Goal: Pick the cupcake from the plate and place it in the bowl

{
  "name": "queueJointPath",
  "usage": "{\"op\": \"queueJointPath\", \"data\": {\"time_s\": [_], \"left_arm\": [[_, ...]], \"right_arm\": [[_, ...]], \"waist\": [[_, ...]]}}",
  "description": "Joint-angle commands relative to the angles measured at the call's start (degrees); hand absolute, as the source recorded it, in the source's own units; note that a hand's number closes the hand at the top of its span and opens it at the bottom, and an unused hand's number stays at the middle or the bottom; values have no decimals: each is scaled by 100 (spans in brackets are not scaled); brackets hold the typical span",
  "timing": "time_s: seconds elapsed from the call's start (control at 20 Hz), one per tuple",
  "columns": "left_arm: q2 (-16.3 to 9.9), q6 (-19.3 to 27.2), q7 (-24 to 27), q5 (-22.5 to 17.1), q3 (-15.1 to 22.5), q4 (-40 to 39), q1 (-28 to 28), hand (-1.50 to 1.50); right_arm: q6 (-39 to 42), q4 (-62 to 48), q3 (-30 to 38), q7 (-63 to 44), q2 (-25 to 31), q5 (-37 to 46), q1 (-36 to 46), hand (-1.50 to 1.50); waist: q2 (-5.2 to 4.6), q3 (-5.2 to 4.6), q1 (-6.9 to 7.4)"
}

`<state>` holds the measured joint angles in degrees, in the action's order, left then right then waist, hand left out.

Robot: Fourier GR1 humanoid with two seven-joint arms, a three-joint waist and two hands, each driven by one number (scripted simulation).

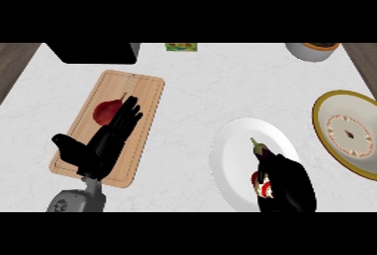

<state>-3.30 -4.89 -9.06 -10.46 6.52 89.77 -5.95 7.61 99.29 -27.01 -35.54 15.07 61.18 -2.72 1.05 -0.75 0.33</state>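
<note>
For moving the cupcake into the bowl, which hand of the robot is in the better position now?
The right hand. It is over the white plate, fingers curled round the cupcake, and the bowl lies on the same side. The left hand rests open over the cutting board, far from both.

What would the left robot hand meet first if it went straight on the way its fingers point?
The left robot hand points up and right over the cutting board; the red apple sits at its fingertips, probably first, though height is unclear.

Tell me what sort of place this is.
Most likely a kitchen counter: a pale worktop with a wooden cutting board bearing a red fruit, a white plate, and a bowl.
</note>
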Motion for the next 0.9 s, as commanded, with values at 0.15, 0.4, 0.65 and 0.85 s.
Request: {"op": "queueJointPath", "data": {"time_s": [0.15, 0.4, 0.65, 0.85], "left_arm": [[-89, -160, 158, 2, -29, 73, 240, 0], [8, 67, -294, -12, -45, 460, 155, 0], [17, -16, 96, 70, -152, -167, -34, 0], [-23, -128, -78, -51, -119, 117, 124, 0]], "right_arm": [[-17, 851, 185, -229, 623, 447, -807, 150], [335, 2394, 202, -605, 527, 454, -1122, 150], [585, 3888, -219, -1233, 505, 1245, -1232, 150], [1488, 4557, 713, -1349, 668, 680, -583, 150]], "waist": [[-85, 71, -86], [-86, 73, -69], [-79, 67, -125], [-99, 70, -40]]}}
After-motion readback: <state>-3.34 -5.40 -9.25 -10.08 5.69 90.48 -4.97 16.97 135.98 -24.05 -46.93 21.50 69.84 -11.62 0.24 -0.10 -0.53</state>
